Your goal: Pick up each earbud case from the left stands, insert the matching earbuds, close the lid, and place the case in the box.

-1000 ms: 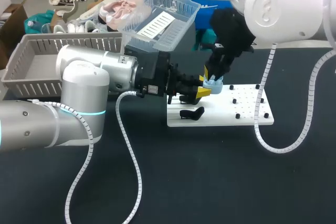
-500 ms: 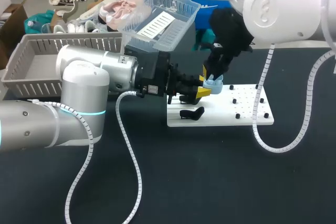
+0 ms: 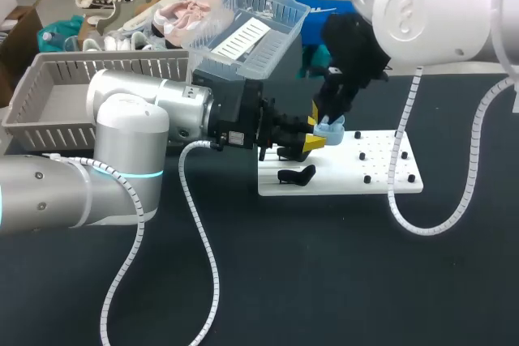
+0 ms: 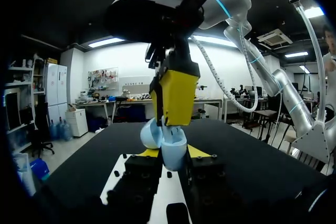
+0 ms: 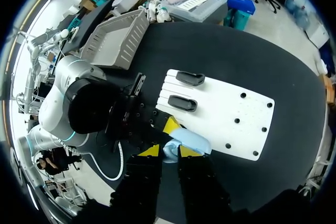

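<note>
Dark tabletop point(image 3: 324, 281), white stand board point(image 3: 381, 164): left gripper point(image 4: 173, 156) has its jaws clamped on the blue earbud case point(image 3: 330, 128); right gripper point(image 5: 169, 151) sits right on top, can't tell its grip.

Bright, even overhead light, soft shadows

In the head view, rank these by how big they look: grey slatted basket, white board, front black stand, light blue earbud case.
1. grey slatted plastic basket
2. flat white board
3. tied: front curved black stand and light blue earbud case; the case is partly covered, so unsure.
</note>
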Robot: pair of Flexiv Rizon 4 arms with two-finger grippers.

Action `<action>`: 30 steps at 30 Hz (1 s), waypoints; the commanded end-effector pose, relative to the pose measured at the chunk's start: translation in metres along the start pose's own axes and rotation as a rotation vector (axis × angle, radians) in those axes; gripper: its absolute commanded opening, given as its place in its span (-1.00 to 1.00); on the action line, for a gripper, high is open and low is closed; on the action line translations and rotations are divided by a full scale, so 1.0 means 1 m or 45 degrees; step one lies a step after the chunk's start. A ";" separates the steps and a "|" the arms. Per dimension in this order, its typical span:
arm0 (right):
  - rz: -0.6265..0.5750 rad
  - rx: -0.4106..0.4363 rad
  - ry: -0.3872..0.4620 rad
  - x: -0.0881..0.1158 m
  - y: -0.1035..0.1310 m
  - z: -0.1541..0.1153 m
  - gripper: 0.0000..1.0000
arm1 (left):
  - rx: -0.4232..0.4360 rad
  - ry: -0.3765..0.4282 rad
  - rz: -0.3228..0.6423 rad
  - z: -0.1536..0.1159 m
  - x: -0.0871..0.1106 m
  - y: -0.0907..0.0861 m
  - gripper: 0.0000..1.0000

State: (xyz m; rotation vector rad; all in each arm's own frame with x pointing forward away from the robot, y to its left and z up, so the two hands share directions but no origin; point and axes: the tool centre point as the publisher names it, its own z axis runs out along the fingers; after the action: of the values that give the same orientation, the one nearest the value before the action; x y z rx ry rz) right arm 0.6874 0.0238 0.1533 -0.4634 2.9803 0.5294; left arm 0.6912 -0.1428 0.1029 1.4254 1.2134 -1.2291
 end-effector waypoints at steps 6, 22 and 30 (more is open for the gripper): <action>0.012 0.008 0.005 0.001 -0.003 0.001 -0.63 | -0.003 0.002 0.001 0.000 0.000 0.000 -1.00; -0.007 0.008 -0.012 0.005 0.004 -0.008 -0.13 | -0.003 0.002 0.001 0.000 0.000 0.000 -1.00; 0.055 0.025 -0.056 0.004 -0.008 -0.017 0.15 | -0.003 0.002 0.001 0.000 0.000 0.000 -1.00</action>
State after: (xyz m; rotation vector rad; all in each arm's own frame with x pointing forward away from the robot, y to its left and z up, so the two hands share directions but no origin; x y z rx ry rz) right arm 0.6909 0.0155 0.1670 -0.3964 2.9721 0.5051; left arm 0.6912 -0.1430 0.1030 1.4253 1.2135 -1.2287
